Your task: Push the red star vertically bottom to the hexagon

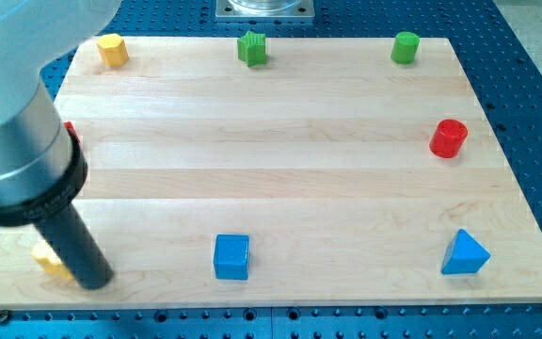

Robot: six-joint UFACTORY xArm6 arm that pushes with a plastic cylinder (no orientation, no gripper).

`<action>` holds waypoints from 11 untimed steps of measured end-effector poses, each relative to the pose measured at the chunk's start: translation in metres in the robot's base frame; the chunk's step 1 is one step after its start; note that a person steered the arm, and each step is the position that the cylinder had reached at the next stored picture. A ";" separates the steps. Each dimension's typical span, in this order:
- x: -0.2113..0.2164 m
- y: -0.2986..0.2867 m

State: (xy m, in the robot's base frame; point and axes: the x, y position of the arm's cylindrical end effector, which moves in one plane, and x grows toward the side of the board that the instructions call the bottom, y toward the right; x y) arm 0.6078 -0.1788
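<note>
The red star (71, 132) shows only as a small red sliver at the view's left edge, mostly hidden behind my arm. The yellow hexagon (111, 49) sits at the board's top left corner, above the red sliver. My rod comes down from the upper left, and my tip (94, 282) rests near the board's bottom left. It is well below the red star and just right of a partly hidden yellow block (49, 257).
A green star (251, 47) and a green cylinder (405, 46) stand along the top edge. A red cylinder (448, 137) is at the right. A blue cube (231, 256) and a blue triangle (464, 253) sit near the bottom edge.
</note>
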 end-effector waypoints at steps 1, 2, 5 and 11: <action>-0.016 0.023; -0.048 0.030; -0.100 -0.030; -0.160 -0.085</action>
